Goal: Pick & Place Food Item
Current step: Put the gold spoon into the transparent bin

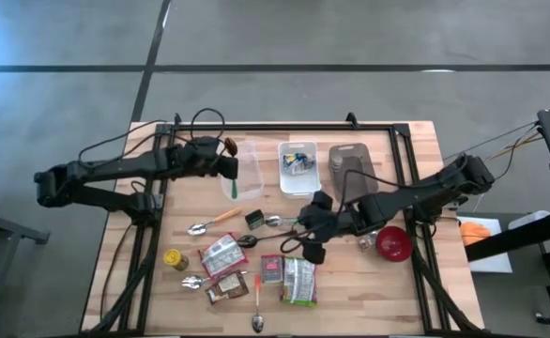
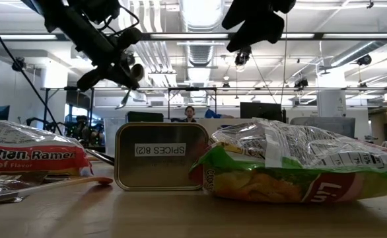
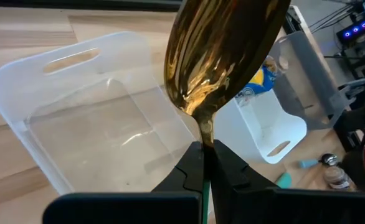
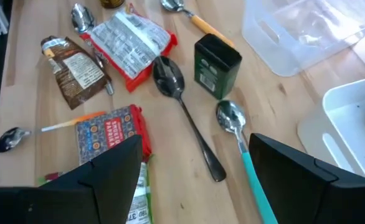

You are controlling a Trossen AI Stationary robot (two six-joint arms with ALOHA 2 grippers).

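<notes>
Lowest in the overhead frame, flat on the pale wooden surface (image 1: 374,291): green crinkled foil snack bag (image 1: 299,280), red square packet (image 1: 271,270) just beside it on the left, red-and-white ramen packet (image 1: 221,253) further left. Just above these, hovering with fingers spread wide and pinching nothing: right pincer (image 1: 307,239), over a teal-handled steel spoon (image 4: 235,124) and a black spoon (image 4: 170,78), near a dark green tin (image 4: 217,59). Target food item not certain; probably the red square packet or the snack bag, being closest. To do the pick well: swing clear of the spoons first, centre over the chosen packet, turn the wrist to span its narrow side, descend nearly to the wood, then close gently on one edge to avoid crushing. Further up, left of centre: left pincer (image 1: 226,167) pressed together on the green handle of a gold-bowled spoon (image 3: 220,50), above the clear plastic bin (image 1: 249,164); best to keep any carry path away from it. Right of that, a white bin (image 1: 298,167) with small wrapped bits inside.
</notes>
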